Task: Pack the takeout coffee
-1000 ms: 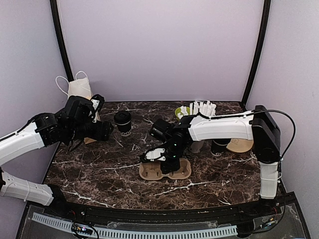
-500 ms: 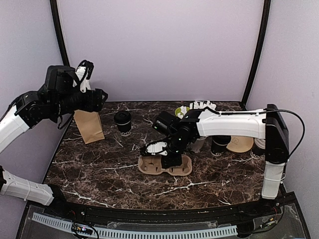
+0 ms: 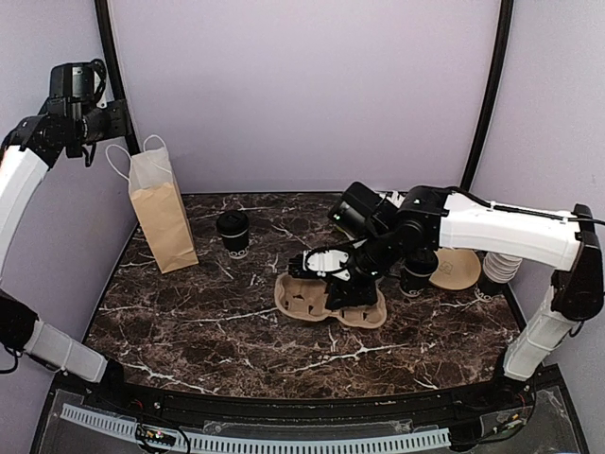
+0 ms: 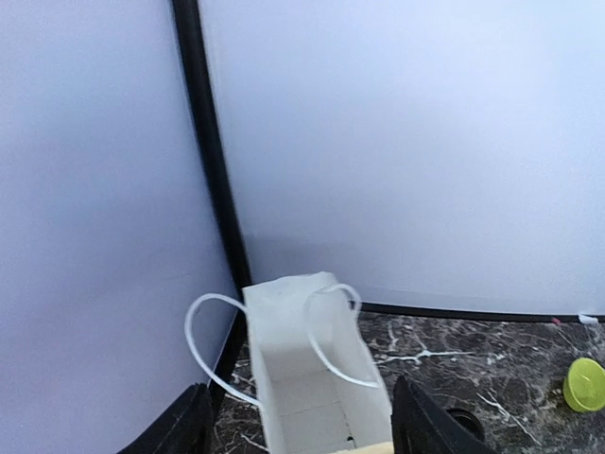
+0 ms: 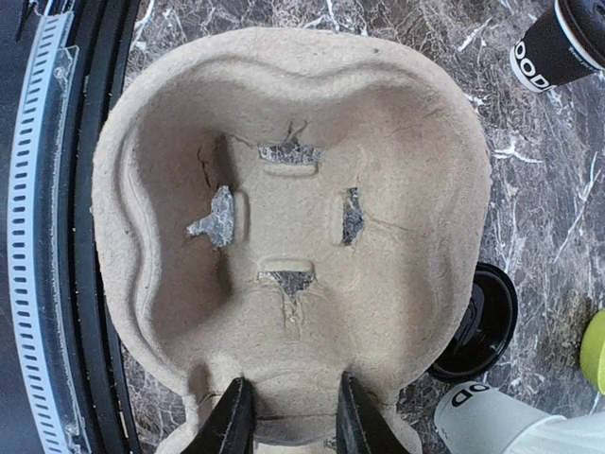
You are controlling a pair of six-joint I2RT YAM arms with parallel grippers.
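Note:
One takeout coffee (image 3: 233, 232), a black lidded cup, stands at the back left of the marble table; the right wrist view catches it too (image 5: 561, 43). A second black cup (image 3: 416, 270) stands behind my right arm. The brown pulp cup carrier (image 3: 323, 301) lies mid-table with nothing in its wells. My right gripper (image 3: 346, 280) is shut on its middle ridge, and the fingers (image 5: 233, 422) pinch that ridge (image 5: 293, 416). My left gripper (image 3: 83, 83) hangs high at the back left, open and holding nothing (image 4: 307, 445), above the brown paper bag (image 4: 312, 378).
The paper bag (image 3: 161, 216) stands upright and open at the back left by the black corner post. A tan disc (image 3: 458, 269) and a white cup stack (image 3: 497, 269) sit at the right. A black lid (image 5: 478, 322) and a white cup (image 5: 492, 422) lie beside the carrier.
My left arm rose from beside the bag to high in the back-left corner. My right gripper closed on the carrier and drew it right and further back.

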